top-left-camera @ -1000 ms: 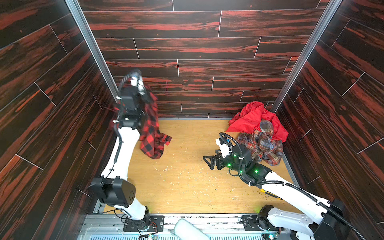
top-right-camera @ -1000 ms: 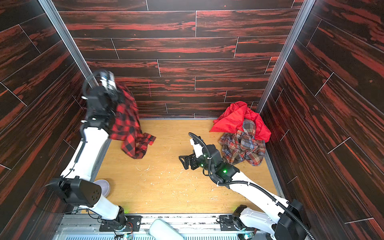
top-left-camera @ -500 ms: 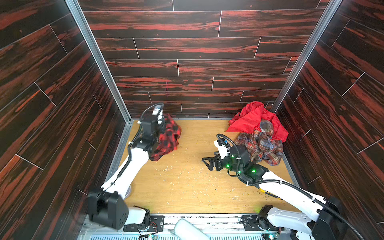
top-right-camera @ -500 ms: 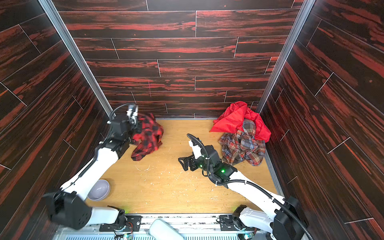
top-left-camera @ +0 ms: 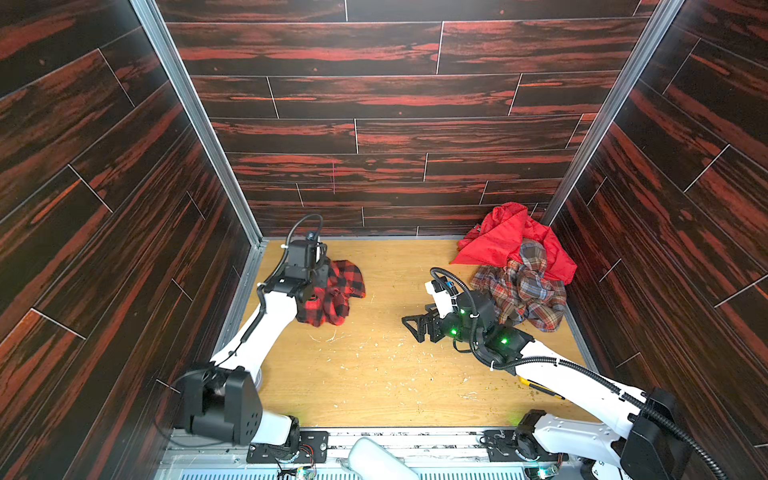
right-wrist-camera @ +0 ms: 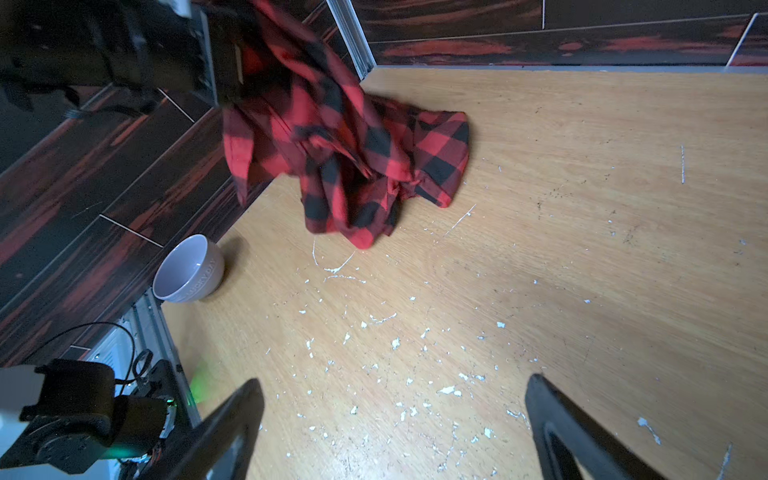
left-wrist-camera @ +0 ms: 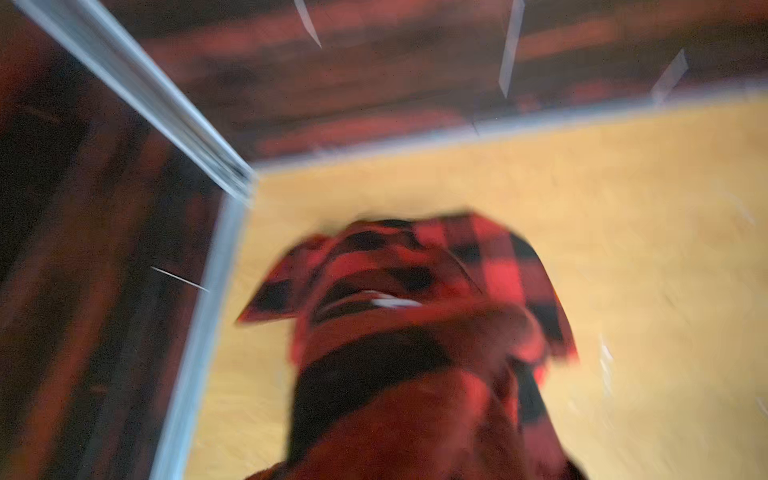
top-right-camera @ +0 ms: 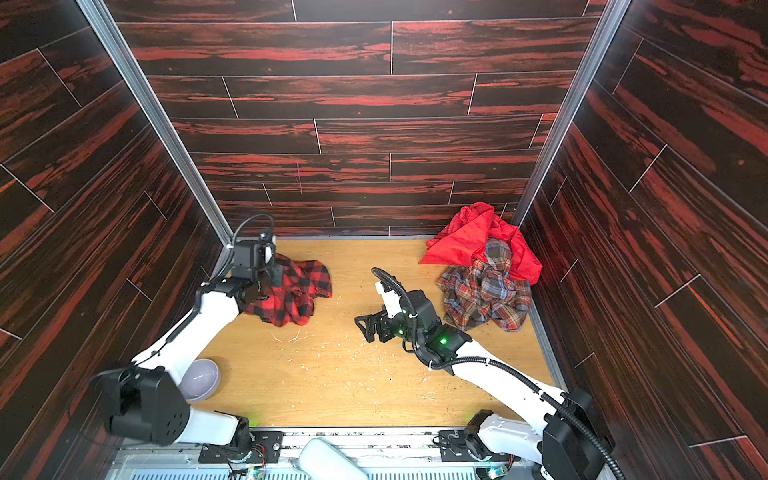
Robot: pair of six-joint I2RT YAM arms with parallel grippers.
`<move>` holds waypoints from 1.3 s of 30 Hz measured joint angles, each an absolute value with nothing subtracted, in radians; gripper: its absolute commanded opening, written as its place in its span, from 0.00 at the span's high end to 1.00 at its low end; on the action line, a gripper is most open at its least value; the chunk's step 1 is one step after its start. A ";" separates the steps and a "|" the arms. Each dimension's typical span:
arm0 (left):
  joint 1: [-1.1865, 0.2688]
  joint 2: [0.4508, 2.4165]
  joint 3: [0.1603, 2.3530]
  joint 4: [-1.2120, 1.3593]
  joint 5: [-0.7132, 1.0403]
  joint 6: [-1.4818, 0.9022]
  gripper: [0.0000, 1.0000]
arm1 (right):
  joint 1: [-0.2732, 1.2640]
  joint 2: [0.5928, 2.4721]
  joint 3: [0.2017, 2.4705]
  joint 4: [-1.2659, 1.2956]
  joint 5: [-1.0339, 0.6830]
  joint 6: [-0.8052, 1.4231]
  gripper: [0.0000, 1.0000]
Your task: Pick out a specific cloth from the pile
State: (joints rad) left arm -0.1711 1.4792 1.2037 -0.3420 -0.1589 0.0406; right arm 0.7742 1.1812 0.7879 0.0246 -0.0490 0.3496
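Lowered since before, your left claw (top-left-camera: 318,283) pinches the checked shirt (top-left-camera: 340,296) on the tabletop (top-left-camera: 374,374), apart from the pile (top-left-camera: 519,274); only the release seems left, right claw (top-left-camera: 417,326) wide, empty.

Both top views: sharp, evenly bright, light coming from above; table (top-left-camera: 374,374) glows warm, dark far wall panels (top-left-camera: 353,95) catch a faint sheen, right wall (top-right-camera: 706,83) washed paler up high. Wide-angle bend obvious, corner rail (top-left-camera: 198,124) leans outward twd the frame edge. Shadows soft, small, tucked under the arms (top-left-camera: 266,328). Green LED glow (top-left-camera: 515,417) on table's near edge. Left wrist cam: heavy motion blur, the cloth (left-wrist-camera: 415,291) just red-black smears, nothing crisp. Right wrist cam: clear, table specks sharp, cloth's upper part smeared; bowl (right-wrist-camera: 189,270) throws a soft shadow beside it
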 measured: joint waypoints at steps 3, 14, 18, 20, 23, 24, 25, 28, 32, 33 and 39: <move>-0.171 1.554 1.267 -0.412 -0.062 0.068 1.00 | 0.774 1.189 0.788 0.027 -0.057 0.349 0.01; -0.187 1.935 1.514 -0.537 0.134 0.175 1.00 | 0.774 1.197 0.775 0.038 -0.065 0.362 0.01; -0.187 2.007 1.514 -0.555 0.216 0.240 1.00 | 0.774 1.197 0.772 0.038 -0.065 0.363 0.01; -0.187 2.025 1.516 -0.564 0.232 0.267 0.85 | 0.774 1.197 0.772 0.038 -0.065 0.364 0.01; -0.187 2.033 1.515 -0.568 0.236 0.301 0.65 | 0.774 1.197 0.771 0.038 -0.065 0.366 0.01; -0.187 2.028 1.508 -0.554 0.236 0.311 0.61 | 0.774 1.197 0.771 0.038 -0.065 0.366 0.01; -0.187 2.018 1.496 -0.538 0.235 0.313 0.56 | 0.774 1.197 0.771 0.038 -0.065 0.366 0.01; -0.187 1.937 1.428 -0.489 0.220 0.314 0.45 | 0.774 1.197 0.771 0.038 -0.066 0.367 0.01; -0.185 1.768 1.386 -0.438 0.165 0.289 0.35 | 0.774 1.197 0.771 0.038 -0.069 0.366 0.01; -0.181 1.729 1.382 -0.423 0.155 0.279 0.35 | 0.774 1.198 0.771 0.038 -0.070 0.366 0.01; -0.080 1.524 1.356 -0.342 0.210 0.203 0.31 | 0.775 1.259 0.829 0.010 -0.067 0.354 0.01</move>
State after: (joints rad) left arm -0.0799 1.5238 1.3560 -0.3416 0.2100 0.2028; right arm 0.7753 1.2587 0.8291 0.0097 -0.0673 0.3542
